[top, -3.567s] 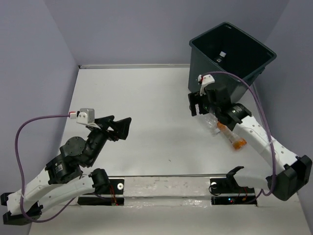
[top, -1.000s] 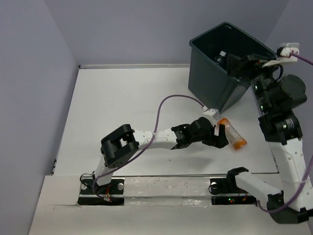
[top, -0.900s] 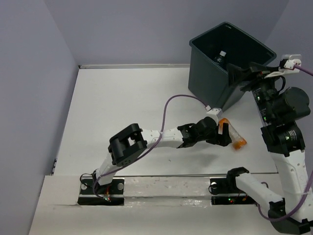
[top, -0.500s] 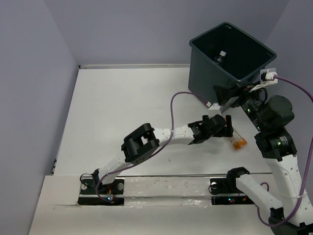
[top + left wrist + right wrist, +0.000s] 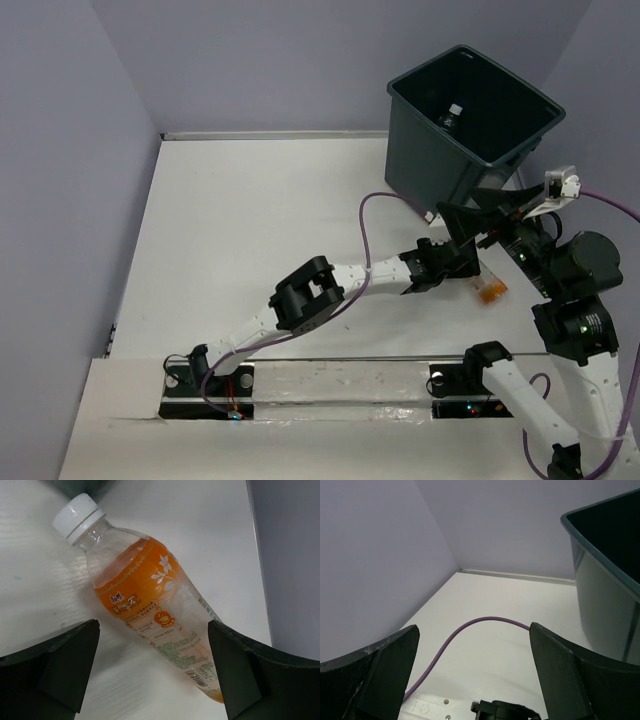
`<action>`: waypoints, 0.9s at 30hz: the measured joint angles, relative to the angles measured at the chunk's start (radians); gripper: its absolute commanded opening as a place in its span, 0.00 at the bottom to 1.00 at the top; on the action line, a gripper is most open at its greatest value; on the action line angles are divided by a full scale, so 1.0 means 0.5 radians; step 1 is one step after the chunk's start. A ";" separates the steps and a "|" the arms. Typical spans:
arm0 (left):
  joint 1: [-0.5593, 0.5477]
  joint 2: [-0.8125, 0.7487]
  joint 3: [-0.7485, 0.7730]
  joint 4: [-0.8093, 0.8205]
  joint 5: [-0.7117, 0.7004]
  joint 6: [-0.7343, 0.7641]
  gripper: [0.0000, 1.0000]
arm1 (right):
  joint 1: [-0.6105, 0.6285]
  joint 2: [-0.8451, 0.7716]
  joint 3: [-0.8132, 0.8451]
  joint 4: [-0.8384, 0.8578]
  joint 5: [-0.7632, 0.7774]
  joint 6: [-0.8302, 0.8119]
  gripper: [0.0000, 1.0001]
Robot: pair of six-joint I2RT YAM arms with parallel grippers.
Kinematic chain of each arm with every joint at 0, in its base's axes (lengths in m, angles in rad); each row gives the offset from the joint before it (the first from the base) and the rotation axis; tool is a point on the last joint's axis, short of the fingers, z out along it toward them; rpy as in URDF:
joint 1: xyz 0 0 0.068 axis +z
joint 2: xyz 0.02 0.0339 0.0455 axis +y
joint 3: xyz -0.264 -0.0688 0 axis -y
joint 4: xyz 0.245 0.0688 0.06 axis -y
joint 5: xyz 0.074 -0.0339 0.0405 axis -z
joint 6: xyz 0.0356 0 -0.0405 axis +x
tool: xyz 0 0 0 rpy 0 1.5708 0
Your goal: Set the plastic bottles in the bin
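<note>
A clear plastic bottle (image 5: 150,610) with an orange label and a white cap lies on its side on the white desk (image 5: 270,220), near the right wall and just in front of the bin (image 5: 470,120). Its cap end points toward the bin's near corner. The dark tub stands at the far right of the desk, and a small pale-topped object, too small to identify, rests on its floor.

The left arm stretches low across the desk from its base at the near left. Its hand (image 5: 152,665) is spread wide, one finger on either side of the bottle's lower half, neither touching it. A purple cable (image 5: 375,205) arches over the desk behind that hand.

The right arm stands raised at the right edge. Its hand (image 5: 480,215) hangs above the desk beside the bin's near wall, partly over the left hand in the overhead view. Its fingers are wide apart and hold nothing.
</note>
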 measured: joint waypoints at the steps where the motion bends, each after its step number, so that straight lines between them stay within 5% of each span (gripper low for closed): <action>1: 0.000 0.016 0.038 -0.008 -0.011 -0.008 0.99 | 0.000 -0.010 -0.020 -0.002 -0.040 0.009 0.96; 13: 0.019 0.198 0.266 -0.040 -0.077 -0.085 0.97 | 0.000 -0.024 -0.114 0.059 -0.277 0.060 0.95; 21: 0.036 0.188 0.166 0.142 -0.073 -0.156 0.36 | 0.000 -0.025 -0.143 0.095 -0.328 0.069 0.94; 27: 0.037 -0.161 -0.478 0.457 -0.053 -0.138 0.17 | 0.000 -0.031 -0.173 0.099 -0.329 0.075 0.94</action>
